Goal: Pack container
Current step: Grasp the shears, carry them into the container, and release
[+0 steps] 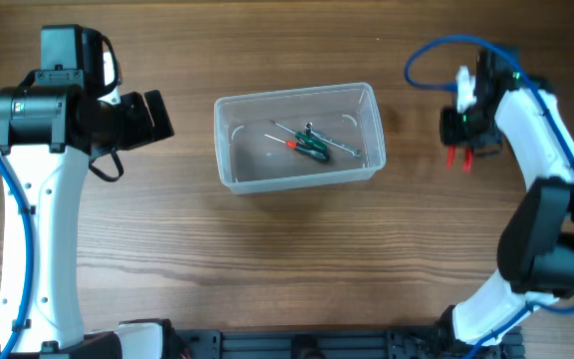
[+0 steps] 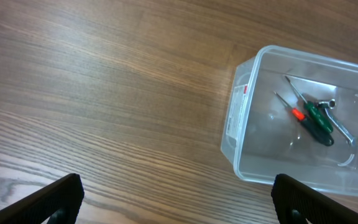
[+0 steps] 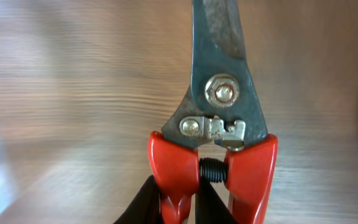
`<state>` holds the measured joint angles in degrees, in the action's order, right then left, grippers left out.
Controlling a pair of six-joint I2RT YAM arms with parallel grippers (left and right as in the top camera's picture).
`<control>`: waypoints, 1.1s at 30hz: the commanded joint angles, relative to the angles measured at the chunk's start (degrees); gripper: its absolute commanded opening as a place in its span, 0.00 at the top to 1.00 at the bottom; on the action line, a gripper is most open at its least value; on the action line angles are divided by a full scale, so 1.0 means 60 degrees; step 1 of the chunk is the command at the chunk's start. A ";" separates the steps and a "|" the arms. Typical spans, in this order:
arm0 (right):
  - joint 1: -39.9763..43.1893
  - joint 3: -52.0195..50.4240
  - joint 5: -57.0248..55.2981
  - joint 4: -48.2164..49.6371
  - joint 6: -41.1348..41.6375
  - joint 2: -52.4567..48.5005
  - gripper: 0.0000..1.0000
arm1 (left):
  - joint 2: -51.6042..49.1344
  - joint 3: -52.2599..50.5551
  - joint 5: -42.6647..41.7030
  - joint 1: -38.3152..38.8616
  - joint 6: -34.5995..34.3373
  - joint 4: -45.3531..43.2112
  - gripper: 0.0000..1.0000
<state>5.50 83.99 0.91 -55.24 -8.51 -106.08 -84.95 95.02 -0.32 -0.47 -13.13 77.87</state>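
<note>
The clear plastic container (image 1: 297, 137) stands on the table's middle. It holds a green-handled tool (image 1: 314, 147), a small screwdriver with an orange grip (image 1: 289, 142) and a metal wrench. It also shows in the left wrist view (image 2: 303, 115). My right gripper (image 1: 461, 150) is right of the container, shut on one red handle of the shears (image 3: 219, 124). The shears' dark blades point away in the right wrist view. My left gripper (image 1: 157, 115) is open and empty, left of the container, its fingertips at the bottom of the left wrist view (image 2: 178, 199).
The wooden table (image 1: 297, 259) carries another dark thing, partly in view at the right wrist view's right edge. A blue cable (image 1: 436, 50) loops above the right arm. The arm bases stand at the front edge.
</note>
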 commanded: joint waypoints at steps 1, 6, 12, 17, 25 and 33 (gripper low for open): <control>-0.1351 0.2149 0.1606 -0.0565 -0.3107 0.1461 0.96 | 0.0087 0.0102 -0.0044 0.0062 0.0051 -0.0004 0.00; -0.3741 0.2677 0.2728 -0.0761 -0.7362 0.1468 0.96 | 0.0087 0.0102 -0.0044 0.0062 0.0051 -0.0007 0.00; -0.5442 0.2670 0.2871 -0.0299 -0.8317 -0.0867 0.96 | 0.0087 0.0102 -0.0044 0.0062 0.0051 -0.0004 0.00; -0.5468 0.2670 0.2860 -0.0175 -0.8072 -0.2692 0.96 | 0.0087 0.0102 -0.0047 0.0062 0.0047 0.0000 0.00; -0.5468 0.3053 0.2575 -0.0197 -0.6852 -0.2259 0.17 | 0.0087 0.0102 -0.0047 0.0062 0.0047 0.0004 0.00; -0.3636 0.4874 -0.0852 -0.0211 -0.2328 0.0900 0.00 | 0.0087 0.0102 -0.0044 0.0062 0.0047 0.0000 0.00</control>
<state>-24.29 110.43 6.59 -57.01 -38.76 -108.44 -84.95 95.02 -0.32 -0.45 -13.13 77.82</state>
